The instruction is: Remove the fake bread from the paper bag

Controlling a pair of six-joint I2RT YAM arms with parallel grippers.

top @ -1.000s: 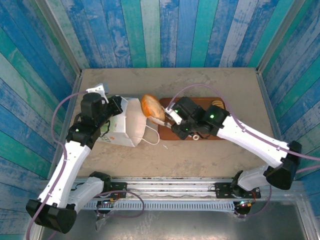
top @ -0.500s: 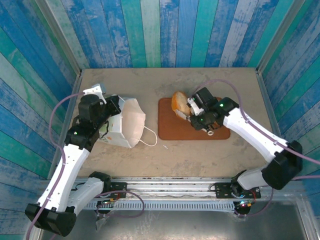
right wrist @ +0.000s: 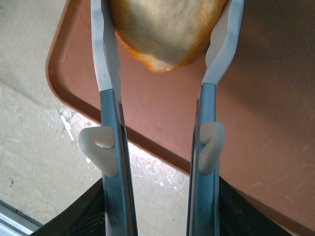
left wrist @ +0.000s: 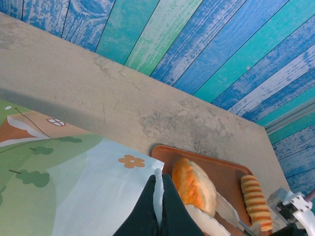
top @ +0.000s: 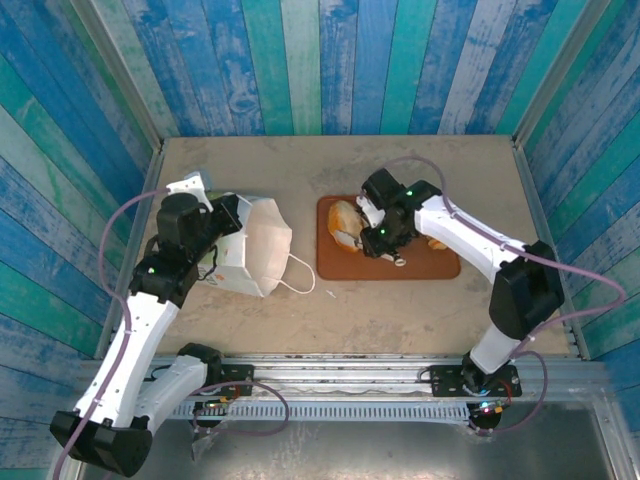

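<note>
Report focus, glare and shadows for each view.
Top external: even light, sharp throughout, only soft shadows on the table. Left wrist: the left claw is a dark blur at the bottom edge, while the paper bag print and the wall are crisp. Right wrist: the loaf looks slightly soft, and bright glare runs along the tray edge.

Light falls bright and even from overhead, leaving only soft, short shadows under the arms on the table. The plank walls splay outward toward the edges of the overhead picture. At the right wrist, a white glare streak runs along the tray rim. The loaf carries a mild sheen, and the metal fingers nearest the lens look soft. The paper bag print reads crisp.
</note>
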